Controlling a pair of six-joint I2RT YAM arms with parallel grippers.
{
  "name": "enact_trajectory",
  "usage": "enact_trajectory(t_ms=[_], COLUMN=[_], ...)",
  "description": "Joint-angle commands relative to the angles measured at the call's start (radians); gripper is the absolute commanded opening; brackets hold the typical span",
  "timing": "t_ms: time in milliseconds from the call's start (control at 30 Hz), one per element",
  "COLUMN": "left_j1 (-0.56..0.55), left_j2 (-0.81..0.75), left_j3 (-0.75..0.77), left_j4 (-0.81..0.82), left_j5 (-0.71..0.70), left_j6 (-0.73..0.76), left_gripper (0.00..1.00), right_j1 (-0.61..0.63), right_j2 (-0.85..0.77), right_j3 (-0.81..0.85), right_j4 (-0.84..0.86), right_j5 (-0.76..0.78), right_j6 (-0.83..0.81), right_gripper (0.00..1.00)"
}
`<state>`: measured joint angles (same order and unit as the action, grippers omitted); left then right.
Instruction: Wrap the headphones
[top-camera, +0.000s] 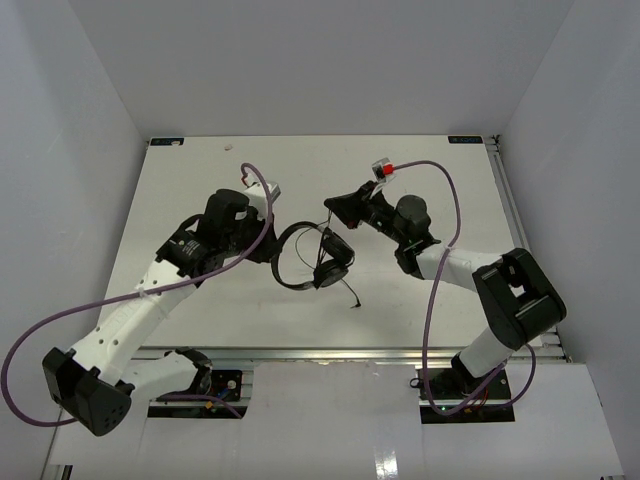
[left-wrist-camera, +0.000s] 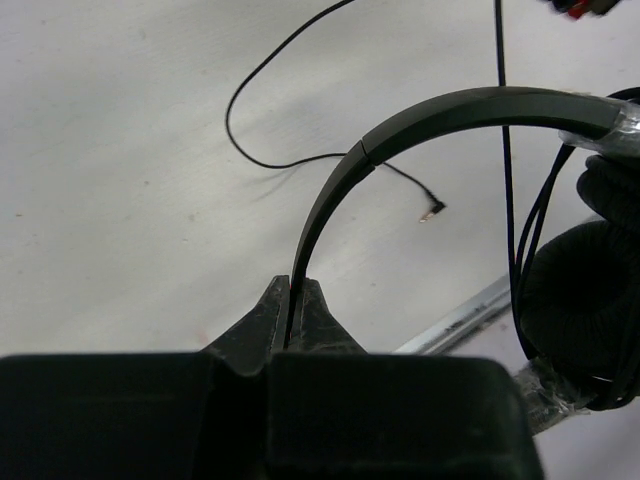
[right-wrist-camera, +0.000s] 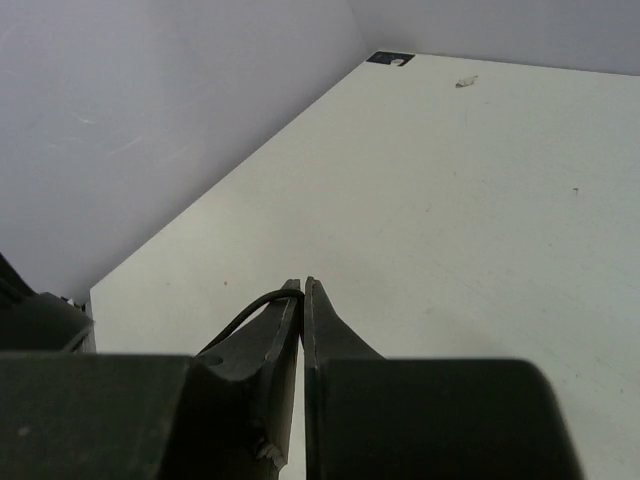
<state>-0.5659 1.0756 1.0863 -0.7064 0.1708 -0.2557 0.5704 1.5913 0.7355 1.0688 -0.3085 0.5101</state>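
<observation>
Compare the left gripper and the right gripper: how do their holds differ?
The left gripper is shut on the stiff headband; the right gripper is shut on the thin cable. Seen from above, the left gripper sits left of the earcups, the right gripper beyond them. Both pinch part of the headphones.

My left arm (top-camera: 125, 325) and right arm (top-camera: 452, 266) wore white shells between bulky black joint housings. A thick purple cable (top-camera: 428, 320) looped alongside each. My left claw (left-wrist-camera: 293, 300) and right claw (right-wrist-camera: 302, 292) ended in matt black, tapered fingers.
</observation>
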Motion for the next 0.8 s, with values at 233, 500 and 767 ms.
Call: enact_trajectory(t_ms=[233,500,767], left_j1=[-0.014,-0.028,-0.047], left_j2=[0.064,0.154,0.204], left_j3=[0.015,0.024,-0.021], left_j4=[0.048,0.094,0.185], left_j5=[-0.420,-0.578,-0.574], left_j6=[0.295,0.329,0.379], left_gripper=[0.00,0.00,0.00], right_j1=[-0.035,-0.033,-0.032], right_j2=[-0.053,-0.063,-0.047], right_j3=[0.192,0.227,0.330], right_j4=[-0.596,-0.703,-0.802], right_j5=[-0.195,-0.254,-0.335], right_j6=[-0.264,-0.324,-0.342], right_gripper=[0.08,0.08,0.08])
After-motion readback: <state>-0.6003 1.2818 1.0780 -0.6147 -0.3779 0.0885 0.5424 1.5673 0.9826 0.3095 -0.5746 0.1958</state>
